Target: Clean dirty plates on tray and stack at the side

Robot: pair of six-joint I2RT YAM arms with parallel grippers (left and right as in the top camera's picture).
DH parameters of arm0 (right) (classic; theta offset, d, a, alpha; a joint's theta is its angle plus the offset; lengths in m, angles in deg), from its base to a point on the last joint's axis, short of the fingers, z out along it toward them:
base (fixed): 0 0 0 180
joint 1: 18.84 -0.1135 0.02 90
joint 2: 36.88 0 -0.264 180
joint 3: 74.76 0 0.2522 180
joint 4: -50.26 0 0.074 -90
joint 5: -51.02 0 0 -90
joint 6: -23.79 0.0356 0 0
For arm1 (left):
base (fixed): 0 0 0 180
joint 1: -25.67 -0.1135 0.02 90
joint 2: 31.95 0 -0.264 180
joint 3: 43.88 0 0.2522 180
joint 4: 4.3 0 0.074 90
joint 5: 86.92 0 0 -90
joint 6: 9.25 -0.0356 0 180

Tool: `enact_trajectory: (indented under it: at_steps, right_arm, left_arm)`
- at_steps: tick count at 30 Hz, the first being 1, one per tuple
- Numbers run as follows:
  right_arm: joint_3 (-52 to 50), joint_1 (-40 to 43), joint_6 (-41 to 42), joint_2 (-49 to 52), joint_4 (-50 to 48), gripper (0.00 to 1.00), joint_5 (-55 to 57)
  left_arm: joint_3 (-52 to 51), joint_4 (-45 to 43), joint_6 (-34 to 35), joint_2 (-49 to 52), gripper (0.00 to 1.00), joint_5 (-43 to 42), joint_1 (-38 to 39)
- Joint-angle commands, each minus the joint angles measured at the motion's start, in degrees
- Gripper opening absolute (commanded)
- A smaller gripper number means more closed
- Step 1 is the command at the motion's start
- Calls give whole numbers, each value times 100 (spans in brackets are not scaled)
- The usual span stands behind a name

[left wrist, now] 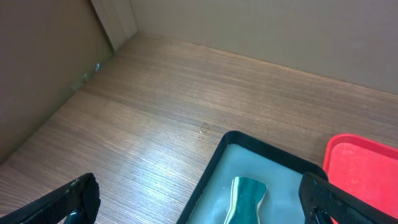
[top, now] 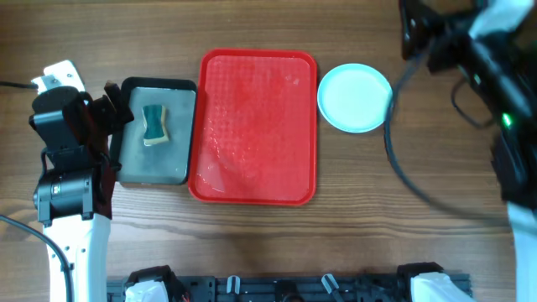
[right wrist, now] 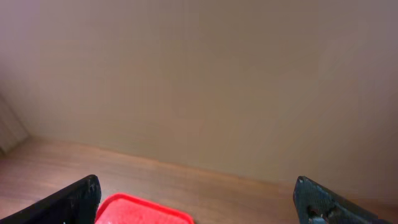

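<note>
Wood-grain laminate, matt and light brown, covers the table (top: 252, 243); a plain beige wall rises behind it in the right wrist view. I find the red tray (top: 256, 126) at the table's middle. It is rectangular plastic with rounded corners, a raised rim and a finely pebbled floor with a wet-looking sheen. Just beside its far right corner, apart from it, lies a round light-blue plate (top: 355, 98), smooth and shallow. Whether others lie under it I cannot tell. Close against the red tray's left edge sits a smaller dark grey metal tray (top: 138, 159) holding a waisted teal sponge (top: 155, 124) with a pale yellow layer. My left hand (left wrist: 198, 198) hovers at the metal tray's left side, black fingers wide apart, gripping nothing. My right hand (right wrist: 196, 200) is likewise spread and empty.
</note>
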Motion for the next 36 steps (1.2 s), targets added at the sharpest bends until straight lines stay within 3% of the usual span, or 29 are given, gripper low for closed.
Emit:
enact_trajectory:
  at_steps: [1, 13, 19, 26, 36]
  right_arm:
    - [-529, -13, -516, -756, -293, 100, 81]
    - [-3681, -2, -1613, -3694, -1749, 100, 79]
    - [-5296, 39, -1626, -4909, -2889, 100, -450]
    - [-6686, 321, -1631, -5921, -3805, 100, -935]
    - [-7831, 321, -1777, -6544, -4651, 100, -935]
  left_arm:
    - [79, -15, 74, 22, 100, -48, 26]
    - [79, -15, 74, 22, 100, -48, 26]
    - [79, -15, 74, 22, 100, -48, 26]
    - [79, -15, 74, 22, 100, -48, 26]
    - [79, -15, 74, 22, 100, -48, 26]
